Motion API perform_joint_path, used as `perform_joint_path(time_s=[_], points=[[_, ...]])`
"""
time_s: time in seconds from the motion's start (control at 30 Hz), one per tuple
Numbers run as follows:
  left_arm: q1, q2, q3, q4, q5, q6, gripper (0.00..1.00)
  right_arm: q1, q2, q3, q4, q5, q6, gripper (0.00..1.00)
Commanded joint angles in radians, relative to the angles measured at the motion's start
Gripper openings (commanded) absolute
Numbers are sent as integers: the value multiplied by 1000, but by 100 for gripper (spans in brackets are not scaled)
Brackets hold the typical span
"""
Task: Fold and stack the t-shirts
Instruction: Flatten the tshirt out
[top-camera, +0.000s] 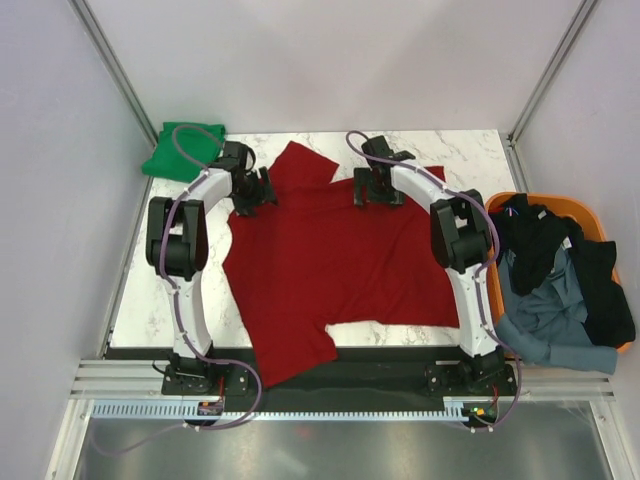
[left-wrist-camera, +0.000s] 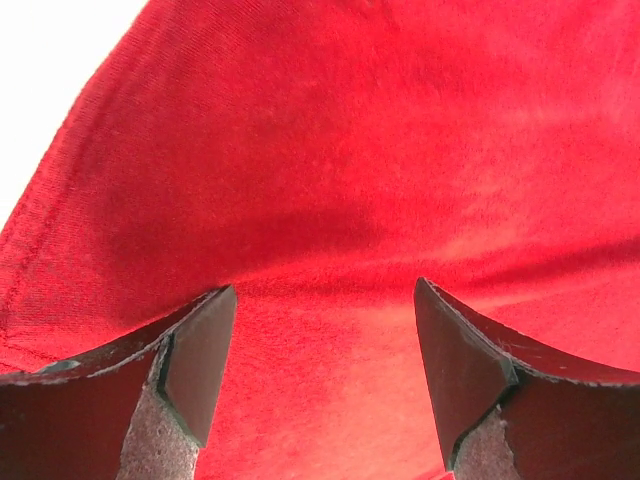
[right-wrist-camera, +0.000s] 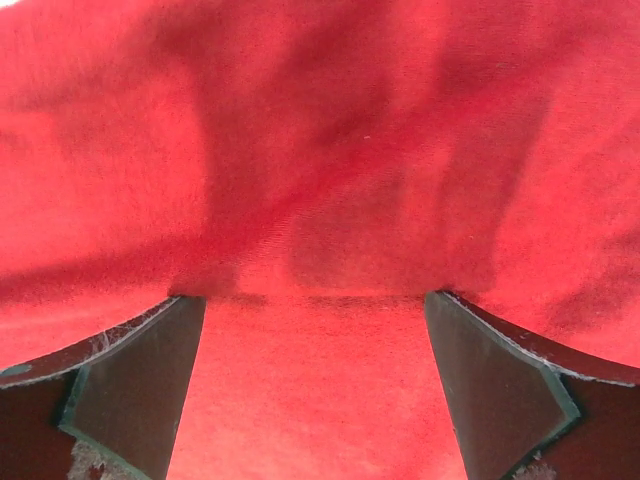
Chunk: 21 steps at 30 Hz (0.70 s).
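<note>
Orange basket (top-camera: 548, 199) sits off the table's R edge, toward the near side. In it: black garment (top-camera: 545, 240) draped over the far part and R rim, w/ a grey-blue garment (top-camera: 545, 322) spilling over the near rim. Dark red t-shirt (top-camera: 340, 260) lies spread on the marble table (top-camera: 150, 300), mid; one sleeve hangs past the near edge. Both grippers are at the shirt's far end. L gripper (top-camera: 255, 195) is over the far-L part by the sleeve, fingers apart, nothing pinched, red cloth close under the tips; can't tell if touching. R gripper (top-camera: 378, 190) is over the far side edge of the shirt's body, fingers wide apart, no grip. Green t-shirt (top-camera: 170, 155) lies folded at the far-L corner, apart from the red one.
</note>
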Motion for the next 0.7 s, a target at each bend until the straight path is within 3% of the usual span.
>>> perform_joint_path(time_s=[0.0,0.13,0.27,0.37,0.53,0.63,0.67], points=[[53,94,96,-69,-47,0,80,2,145,155,-41,-49,-26,98],[93,142,195,-102,2,23,80,2,262,428,-110,-89,-32,98],[93,73,245,-138,-7,66,80,9,224,446,-113,-109,-32,98],[90,-72,227,-143,-8,66,84,17,134,417,-109,-111,-32,98],[63,-415,-9,-129,2,67,98,43,-66,317,-126,-98,-20,98],[61,-551,-214,-134,76,69,98,85,-240,164,-141,-48,-14,98],[54,-662,-336,-129,87,44,97,97,-347,103,-136,-34,-3,98]])
